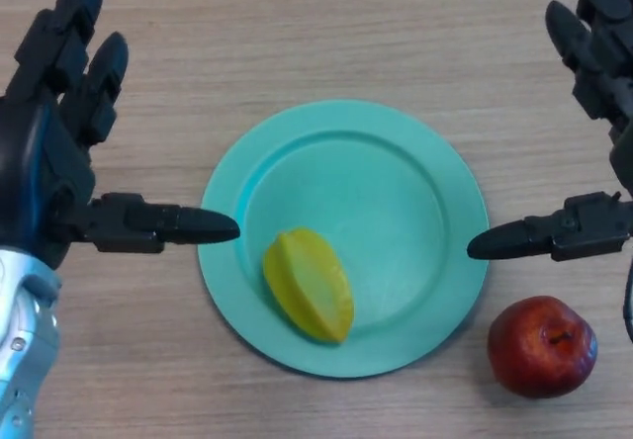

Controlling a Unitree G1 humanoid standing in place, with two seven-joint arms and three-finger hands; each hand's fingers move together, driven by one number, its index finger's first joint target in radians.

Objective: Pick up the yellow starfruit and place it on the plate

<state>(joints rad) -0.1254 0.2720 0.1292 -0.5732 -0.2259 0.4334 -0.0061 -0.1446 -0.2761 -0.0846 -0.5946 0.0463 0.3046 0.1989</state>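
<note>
A yellow starfruit [309,284] lies on the teal plate [396,212], in its near-left part. My left hand [49,152] is open to the left of the plate, its thumb pointing at the plate's left rim, apart from the fruit. My right hand [603,93] is open to the right of the plate, its thumb pointing at the plate's right rim. Neither hand holds anything.
A red apple [541,346] sits on the wooden table [297,34] just off the plate's near-right rim, below my right thumb.
</note>
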